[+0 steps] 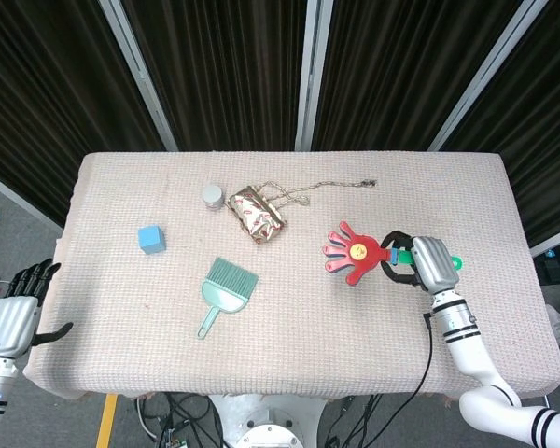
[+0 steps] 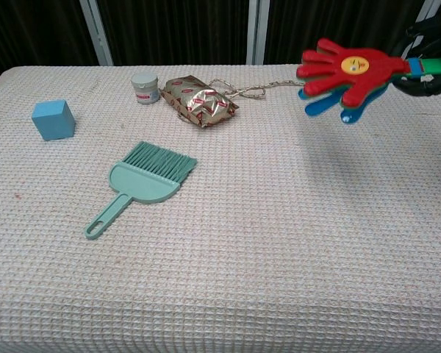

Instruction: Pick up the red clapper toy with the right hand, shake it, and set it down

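Observation:
The red clapper toy point(image 1: 352, 253) is shaped like a hand, with a yellow face on the palm and blue and green layers under it. It hangs above the cloth on the right side, also seen as the clapper toy point(image 2: 345, 72) high at the right of the chest view. My right hand point(image 1: 420, 264) grips its green handle, the fingers wrapped around it; the right hand point(image 2: 428, 65) shows only at the frame edge in the chest view. My left hand point(image 1: 14, 313) hovers off the table's left edge, fingers apart, holding nothing.
A teal dustpan brush point(image 1: 225, 291) lies near the middle, a blue cube point(image 1: 150, 239) to the left. A foil snack bag point(image 1: 257, 215), a small white jar point(image 1: 211, 195) and a thin cord point(image 1: 331, 187) sit toward the back. The table point(image 1: 289, 355) wears a beige waffle cloth.

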